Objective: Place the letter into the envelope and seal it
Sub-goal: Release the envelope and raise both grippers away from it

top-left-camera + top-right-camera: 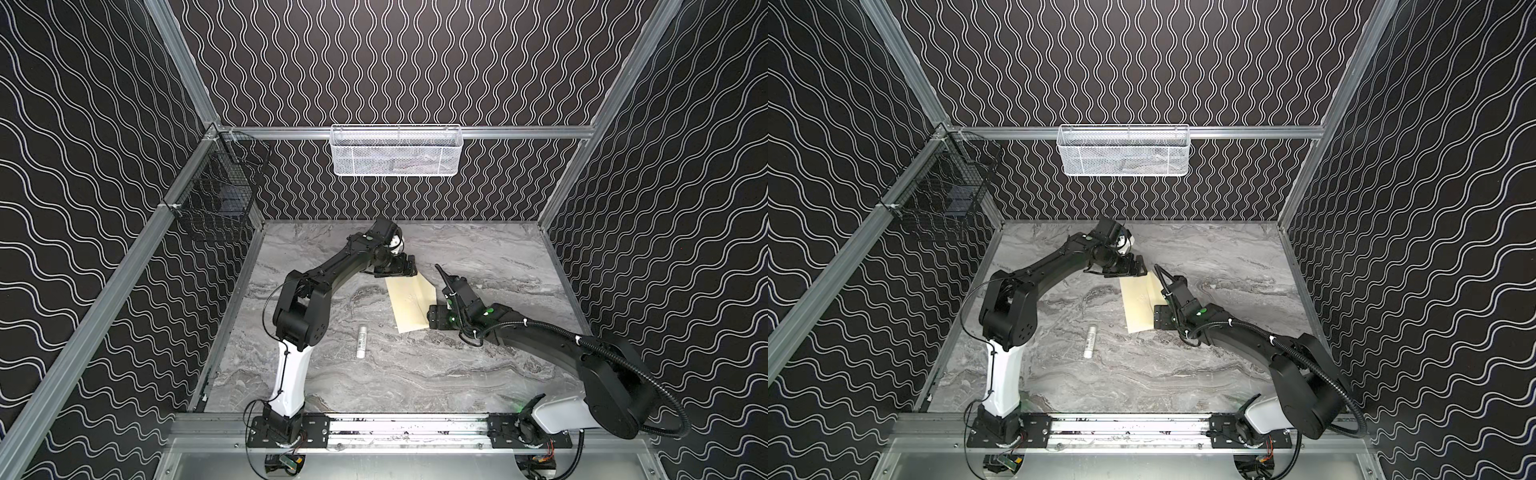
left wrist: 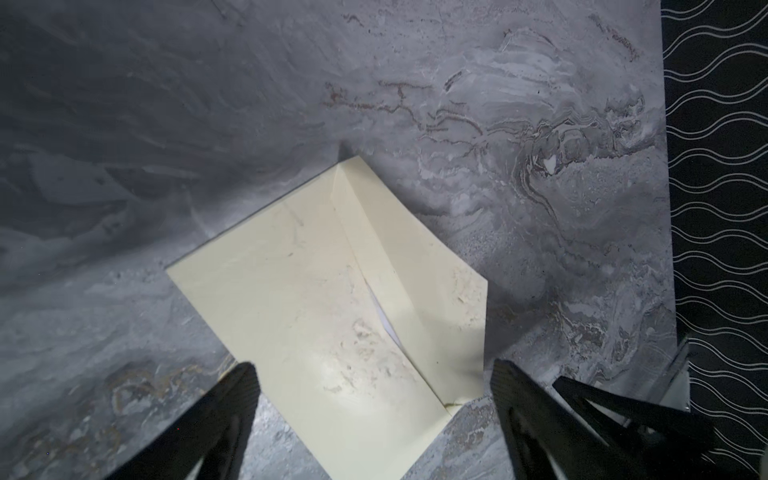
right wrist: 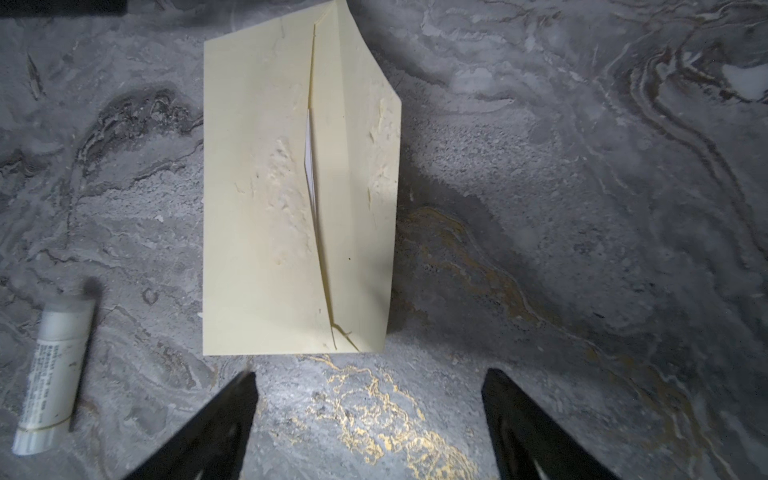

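The cream envelope point(image 1: 409, 303) point(image 1: 1142, 305) lies on the marble table between my two grippers. Its flap point(image 3: 357, 166) is folded over the body, and a narrow gap stays along the flap's edge. Through that gap shows a white sliver of the letter point(image 3: 308, 153) point(image 2: 384, 320); the rest of it is hidden inside. My left gripper point(image 1: 397, 274) point(image 2: 374, 368) hangs open over the envelope's far end with nothing between its fingers. My right gripper point(image 1: 432, 318) point(image 3: 370, 376) stands open just off the near end, over bare table.
A small white glue stick point(image 1: 362, 341) point(image 3: 54, 370) lies on the table to the left of the envelope. A white mesh basket point(image 1: 395, 151) hangs on the back wall. A black wire basket point(image 1: 216, 199) hangs on the left rail.
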Robot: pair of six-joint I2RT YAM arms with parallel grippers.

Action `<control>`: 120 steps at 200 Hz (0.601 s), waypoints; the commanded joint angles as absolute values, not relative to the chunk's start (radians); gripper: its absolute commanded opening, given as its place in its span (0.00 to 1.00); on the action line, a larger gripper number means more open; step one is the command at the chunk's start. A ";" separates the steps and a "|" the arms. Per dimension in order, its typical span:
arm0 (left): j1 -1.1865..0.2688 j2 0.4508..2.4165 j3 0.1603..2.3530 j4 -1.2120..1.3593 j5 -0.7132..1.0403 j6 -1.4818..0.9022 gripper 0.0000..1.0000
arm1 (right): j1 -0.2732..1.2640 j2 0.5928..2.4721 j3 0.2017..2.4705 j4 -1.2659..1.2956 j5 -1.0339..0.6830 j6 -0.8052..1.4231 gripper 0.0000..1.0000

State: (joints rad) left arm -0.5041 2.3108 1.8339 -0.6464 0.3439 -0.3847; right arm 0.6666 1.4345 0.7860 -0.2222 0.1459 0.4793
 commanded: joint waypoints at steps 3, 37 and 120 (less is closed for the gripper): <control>-0.503 2.371 1.918 -0.686 0.341 -0.329 0.88 | 0.667 1.447 0.772 -0.164 0.152 0.495 0.89; -0.504 2.467 2.026 -0.718 0.363 -0.304 0.88 | 0.656 1.531 0.812 -0.203 0.168 0.474 0.90; -0.500 2.507 2.007 -0.720 0.362 -0.309 0.85 | 0.639 1.618 0.846 -0.198 0.202 0.453 0.88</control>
